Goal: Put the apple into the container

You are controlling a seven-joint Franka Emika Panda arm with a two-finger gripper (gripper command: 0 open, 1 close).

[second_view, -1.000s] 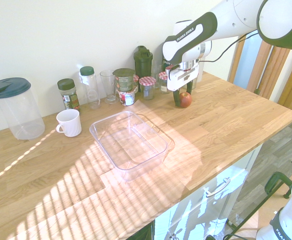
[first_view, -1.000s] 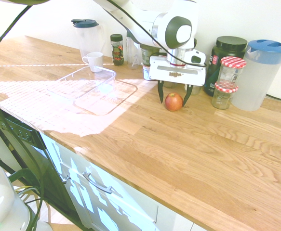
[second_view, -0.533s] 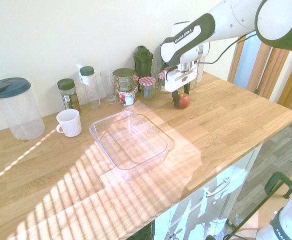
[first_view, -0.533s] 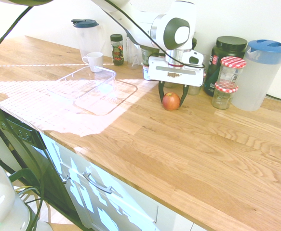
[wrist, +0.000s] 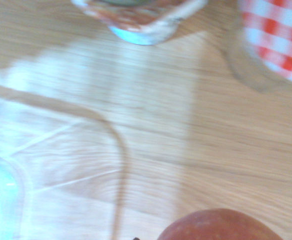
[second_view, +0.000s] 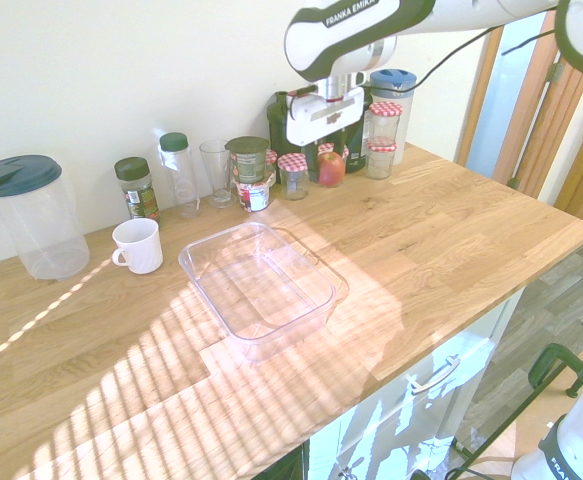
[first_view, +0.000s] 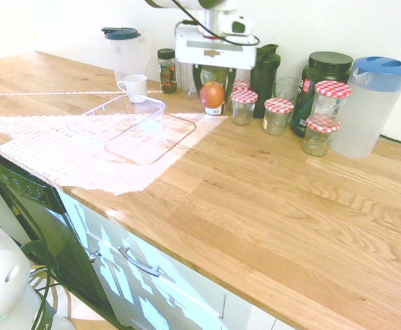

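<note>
the pincer [first_view: 212, 91] is clamped tight on the apple [first_view: 212, 94], holding it clear of the worktop [first_view: 269, 192] in the upper middle of the first exterior view. right behind and beside it crowd the red-checked jars [first_view: 278, 114], a dark shaker bottle [first_view: 265, 69] and a spice jar [first_view: 166, 70]. the container [first_view: 117, 117] sits to the left of centre, empty. a white cup [first_view: 134, 86] stands just behind the container, a lidded pitcher [first_view: 123, 48] beyond that.
</note>
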